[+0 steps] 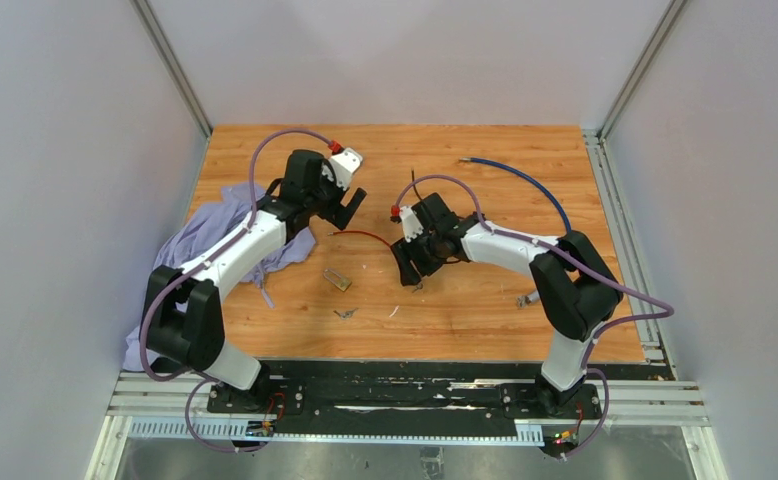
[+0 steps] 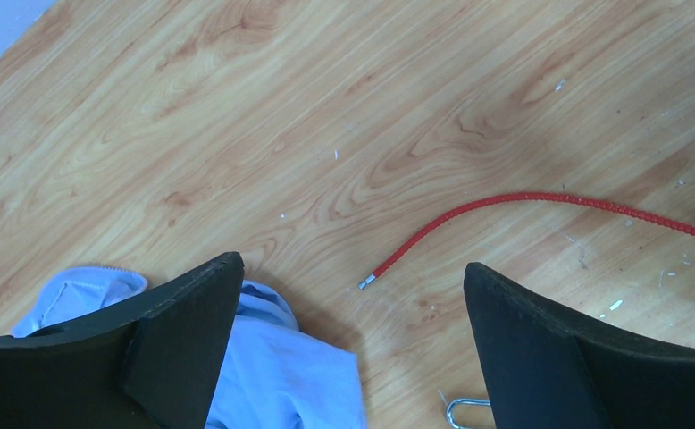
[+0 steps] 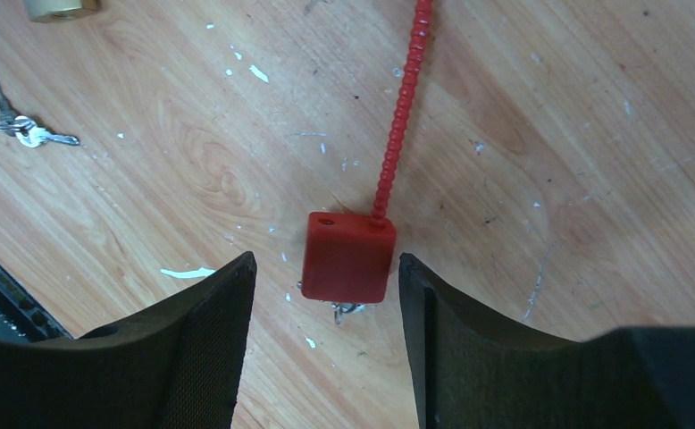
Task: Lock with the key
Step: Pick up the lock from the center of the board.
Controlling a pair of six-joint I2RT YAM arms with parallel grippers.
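The red lock body [image 3: 347, 257] is a smooth, square plastic block with rounded corners and a small round hole near one corner. It lies flat on the scuffed, wood-grain bench [image 3: 549, 134]. A ribbed red cable [image 3: 400, 116] runs straight out of its far edge, and a bit of bright metal shows under its near edge. The right gripper [image 3: 326, 259] stands astride the block with its jaws apart. Its matte black fingers [image 3: 210, 357] sit either side of the block and grasp nothing.

Away from the block on the left arm's side lies a key bunch [image 3: 22, 130], thin silver keys fanned on a ring. Beyond the keys is a brass padlock [image 1: 337, 279].

Further along from the block, the cable ends in a small metal tip [image 2: 366, 282]. The left gripper [image 2: 348, 268] hangs above that tip, released, with its jaws spread wide. A crumpled pale-blue cloth [image 2: 272, 366] lies under its near finger.
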